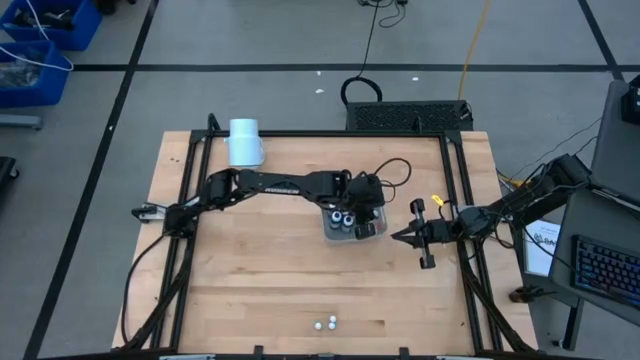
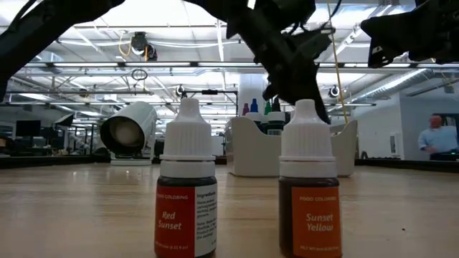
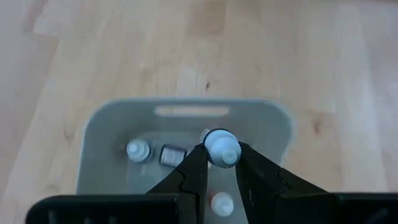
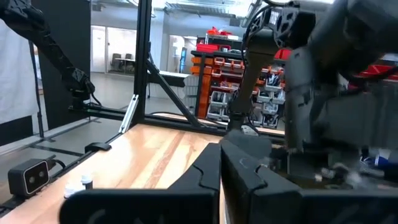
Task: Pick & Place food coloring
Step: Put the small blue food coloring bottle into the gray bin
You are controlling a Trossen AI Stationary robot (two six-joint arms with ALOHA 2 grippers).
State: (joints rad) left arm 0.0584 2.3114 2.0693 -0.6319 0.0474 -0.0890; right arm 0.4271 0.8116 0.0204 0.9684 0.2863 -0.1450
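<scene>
Nearest the low camera stand two bottles (image 2: 186,183), Red Sunset and Sunset Yellow, still on the table. My left gripper (image 3: 221,163) pinches a white-capped bottle (image 3: 222,148) over the tray (image 3: 99,134); I judge the placing step, calling for a lowering and release. Only the wrist view shows this grip; my right gripper (image 1: 413,236) waits pressed together beside the tray.

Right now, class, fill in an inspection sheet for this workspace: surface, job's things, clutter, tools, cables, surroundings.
Surface: wooden table, bare in most places.
Job's things: three food coloring bottles near the front edge; more in the grey tray.
Clutter: pale blue cylinder lying at the back.
Tools: left tool shut on a white-capped bottle above the tray; right tool shut, empty, beside the tray.
Cables: black cable on the floor behind.
Surroundings: a person far off.
</scene>
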